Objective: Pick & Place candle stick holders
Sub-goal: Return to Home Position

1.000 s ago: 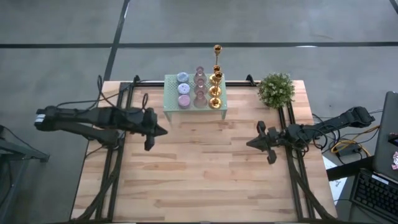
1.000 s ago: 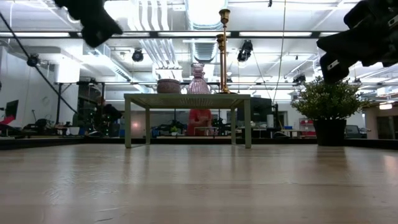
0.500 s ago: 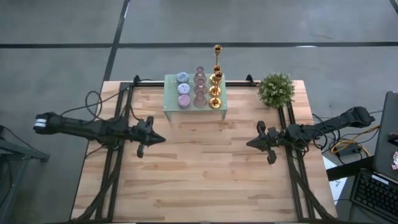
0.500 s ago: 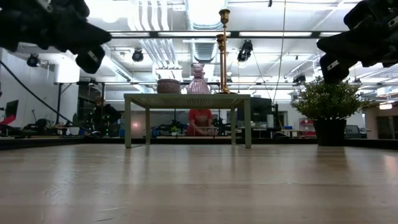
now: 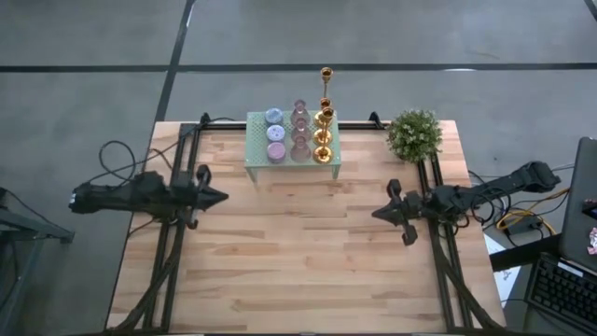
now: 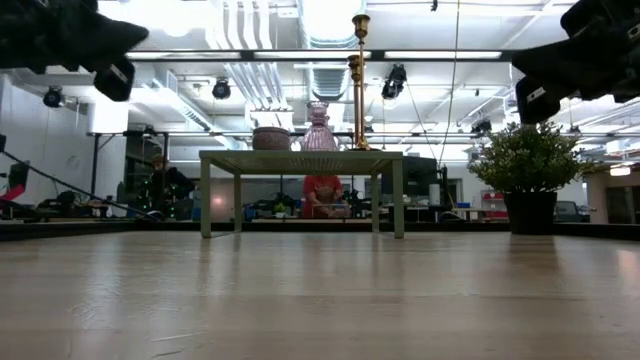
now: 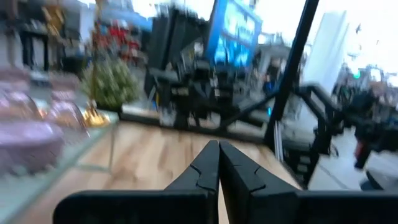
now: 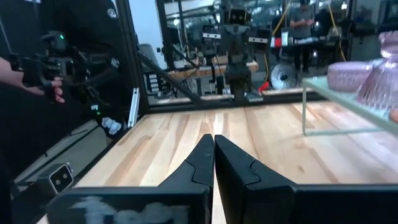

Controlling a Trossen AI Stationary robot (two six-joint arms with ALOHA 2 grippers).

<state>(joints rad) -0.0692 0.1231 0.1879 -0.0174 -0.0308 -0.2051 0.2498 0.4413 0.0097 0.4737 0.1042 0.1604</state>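
Observation:
The gold candlesticks [image 5: 323, 121] and the small pink, mauve and blue round holders [image 5: 277, 133] stand by their bases on the pale green mesh rack [image 5: 292, 161] at the table's far middle; they also show in the low view [image 6: 357, 80]. My left gripper [image 5: 224, 197] is shut and empty above the table's left side. My right gripper [image 5: 375, 214] is shut and empty above the right side. Both fingertip pairs meet in the wrist views [image 7: 219, 144] [image 8: 214, 137].
A bushy green potted plant [image 5: 414, 134] stands at the far right corner, right of the rack. Bare wood lies between the two arms and toward the near edge [image 5: 298, 280]. A laptop [image 5: 569, 271] sits off the table's right side.
My left gripper has drawn back toward the table's left edge, staying shut and empty. My right gripper has kept still. The holders on the rack have not moved.

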